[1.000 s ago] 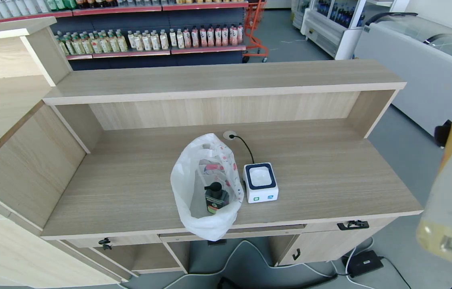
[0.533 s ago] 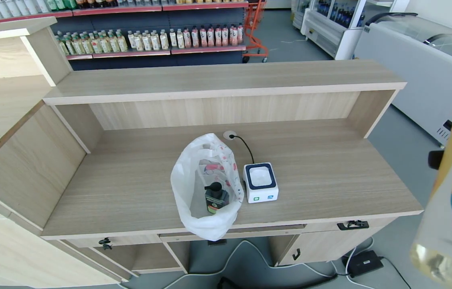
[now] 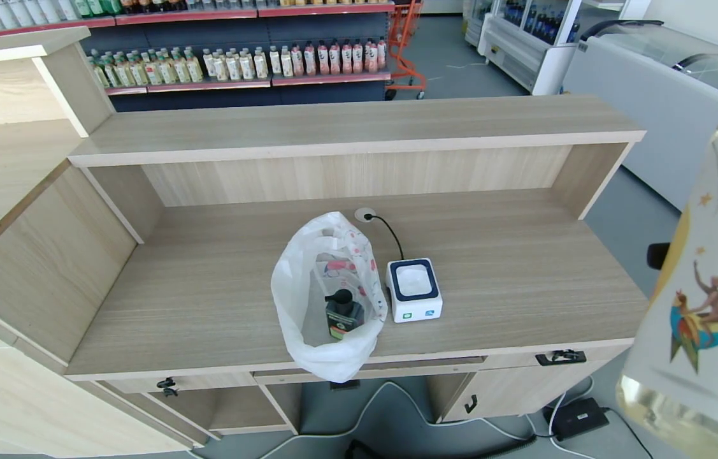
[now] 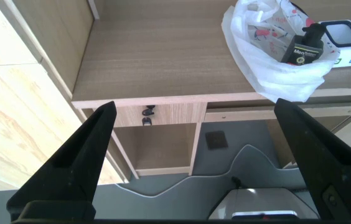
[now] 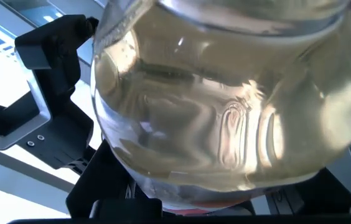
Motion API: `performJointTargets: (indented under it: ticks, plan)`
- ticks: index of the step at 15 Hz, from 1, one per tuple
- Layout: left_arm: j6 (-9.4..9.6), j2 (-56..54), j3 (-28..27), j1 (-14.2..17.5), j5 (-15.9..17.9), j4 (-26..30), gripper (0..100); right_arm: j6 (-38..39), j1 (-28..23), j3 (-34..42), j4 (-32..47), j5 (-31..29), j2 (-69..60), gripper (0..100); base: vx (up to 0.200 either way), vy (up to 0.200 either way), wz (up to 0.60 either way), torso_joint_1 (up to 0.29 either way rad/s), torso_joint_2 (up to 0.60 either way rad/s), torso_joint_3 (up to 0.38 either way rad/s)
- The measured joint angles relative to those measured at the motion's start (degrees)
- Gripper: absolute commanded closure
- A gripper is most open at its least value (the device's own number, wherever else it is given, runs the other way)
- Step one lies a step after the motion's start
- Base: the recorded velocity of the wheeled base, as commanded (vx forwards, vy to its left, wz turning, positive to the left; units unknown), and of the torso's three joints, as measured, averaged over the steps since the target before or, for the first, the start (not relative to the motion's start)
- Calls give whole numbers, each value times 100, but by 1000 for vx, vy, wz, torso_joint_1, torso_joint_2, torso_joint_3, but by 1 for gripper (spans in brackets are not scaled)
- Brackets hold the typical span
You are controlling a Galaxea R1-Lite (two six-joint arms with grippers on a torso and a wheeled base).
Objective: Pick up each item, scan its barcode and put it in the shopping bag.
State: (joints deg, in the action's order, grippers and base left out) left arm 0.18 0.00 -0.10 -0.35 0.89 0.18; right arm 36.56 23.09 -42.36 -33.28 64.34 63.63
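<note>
1 bottle (image 3: 703,287) of pale liquid, pinched in the right gripper (image 5: 225,93), hangs off the counter's (image 3: 524,274) right end, long axis near upright and leaning; both ends run out of frame. The left gripper (image 4: 191,162), spread wide, hangs before the counter near the shopping bag (image 3: 295,287)

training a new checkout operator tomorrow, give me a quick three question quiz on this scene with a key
1. True or false: the scanner stands on the counter right beside the shopping bag.
2. What lies inside the bag? A) a dark bottle B) a red apple C) a folded towel
3. Is the left end effector open or shut?

Key: 1 true; 2 A; 3 open.
</note>
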Motion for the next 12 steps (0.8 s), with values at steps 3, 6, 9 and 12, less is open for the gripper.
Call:
performJointTargets:
  ticks: [3,6,9,12]
  plan:
    - [0,0,0,0,0,0,0,-30,0,0,0,-18,28,100,0,0,0,0,0,0]
    - [0,2,0,0,0,0,0,-656,-60,59,-13,-21,50,100,0,0,0,0,0,0]
    - [0,0,0,0,0,-2,0,-2996,-335,130,-9,-21,345,100,0,0,0,0,0,0]
    - [0,0,0,0,0,0,0,-6187,-1187,144,-20,-128,1254,100,0,0,0,0,0,0]
